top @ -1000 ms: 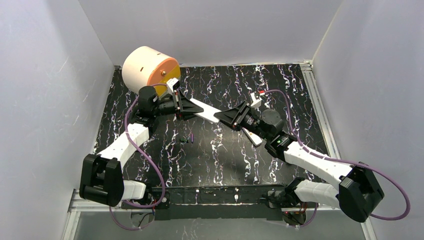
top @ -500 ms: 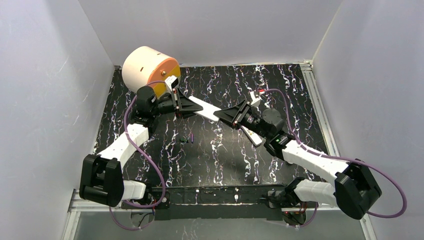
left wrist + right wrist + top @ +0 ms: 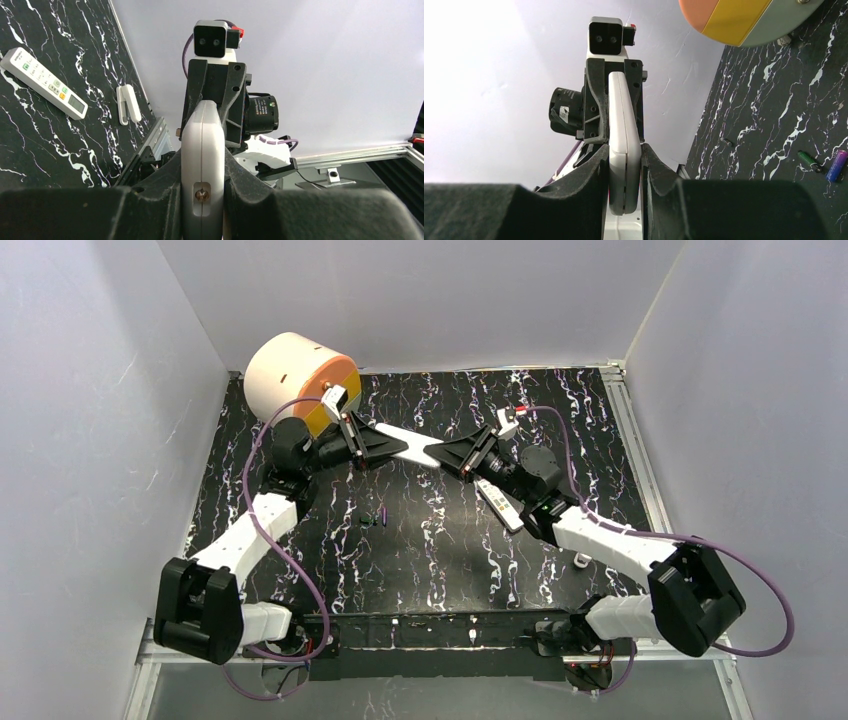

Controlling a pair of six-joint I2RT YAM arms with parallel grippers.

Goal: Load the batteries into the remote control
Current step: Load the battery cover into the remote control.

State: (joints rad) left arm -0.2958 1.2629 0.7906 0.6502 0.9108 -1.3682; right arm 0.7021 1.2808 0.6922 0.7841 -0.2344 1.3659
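Both arms rise from their bases at 6 o'clock and bend inward, wrists facing each other. The left gripper (image 3: 385, 446) points toward 3 o'clock, jaws clamped on one end of the white remote (image 3: 415, 451). The right gripper (image 3: 452, 453) points toward 9 o'clock, its fingers pressed against the other end.

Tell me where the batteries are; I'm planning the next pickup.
In the top view the batteries lie on the black table, left of centre, nearer the arm bases than the raised white remote. The right wrist view shows them bottom right.
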